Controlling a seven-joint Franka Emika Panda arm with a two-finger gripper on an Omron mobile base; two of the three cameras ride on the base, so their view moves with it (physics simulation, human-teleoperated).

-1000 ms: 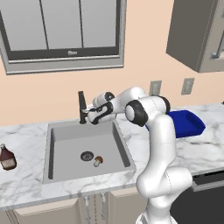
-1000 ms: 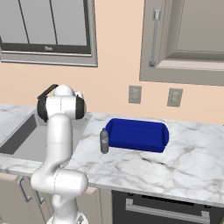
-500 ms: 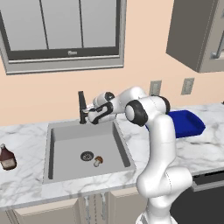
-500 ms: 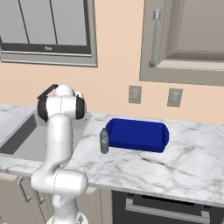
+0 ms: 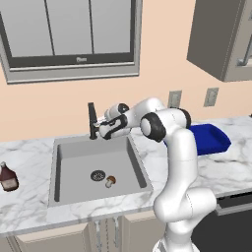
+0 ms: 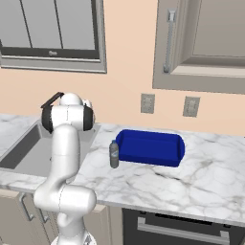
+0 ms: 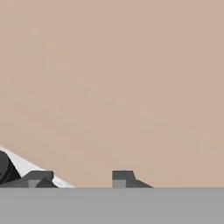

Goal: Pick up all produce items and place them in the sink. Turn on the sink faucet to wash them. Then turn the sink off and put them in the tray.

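A small brown-capped mushroom point(image 5: 110, 181) lies on the floor of the grey sink point(image 5: 78, 152), just right of the round drain point(image 5: 97, 175). The black faucet point(image 5: 92, 120) stands at the sink's back rim. My gripper point(image 5: 100, 131) hovers right beside the faucet's base, at the back edge of the basin. In the hand view the gripper point(image 7: 82, 177) faces the beige wall, its fingertips point(image 7: 122, 176) apart with nothing between them. The blue tray point(image 5: 209, 138) sits on the counter to the right of the sink, and the tray point(image 6: 150, 146) also shows in the right base view.
A brown glass bottle point(image 5: 7, 177) stands on the marble left of the sink. A small grey bottle point(image 6: 114, 154) stands at the tray's near left corner. Wall outlets and an upper cabinet are above the tray; a window is above the sink.
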